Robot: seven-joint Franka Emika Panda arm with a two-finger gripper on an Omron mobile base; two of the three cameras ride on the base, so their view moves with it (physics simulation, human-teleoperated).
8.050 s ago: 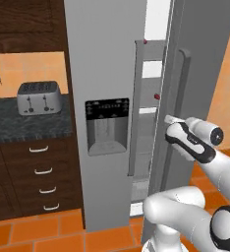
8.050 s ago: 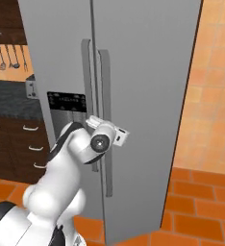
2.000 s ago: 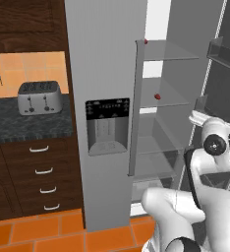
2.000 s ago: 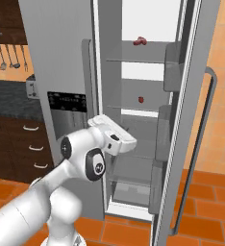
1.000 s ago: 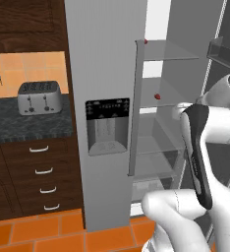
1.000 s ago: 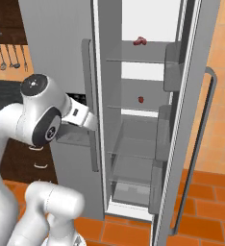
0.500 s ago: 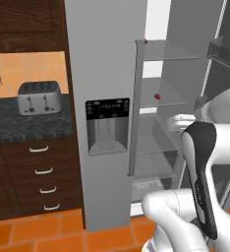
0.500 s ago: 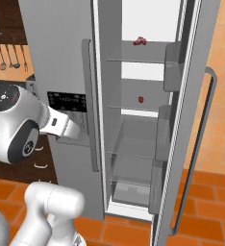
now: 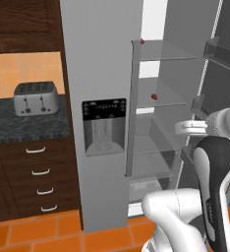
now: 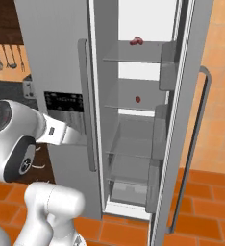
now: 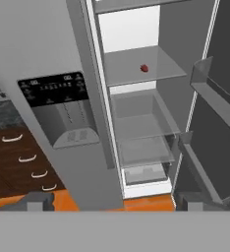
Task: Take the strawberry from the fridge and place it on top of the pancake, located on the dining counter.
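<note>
The strawberry sits alone on a glass shelf about halfway up the open right compartment of the fridge, a tiny red dot against the grey glass. From the left it shows at the same spot, and the hand camera catches it too, resting near the middle of its shelf. One shelf higher lies a darker, lumpier red item, well apart from the berry. Below the berry's shelf come more clear shelves and a drawer at the bottom.

The right fridge door stands swung wide, its long handle facing the room and its inner bins showing. The left door is shut, carrying the black water dispenser panel.

The tool hangs out in front of the fridge, low and well short of the berry, touching nothing. Its two dark fingertips stand far apart at either side of the hand camera's bottom edge, so it is spread wide and carries nothing.

Off to the left, a silver toaster rests on the dark worktop above wooden drawers. The floor is orange tile.
</note>
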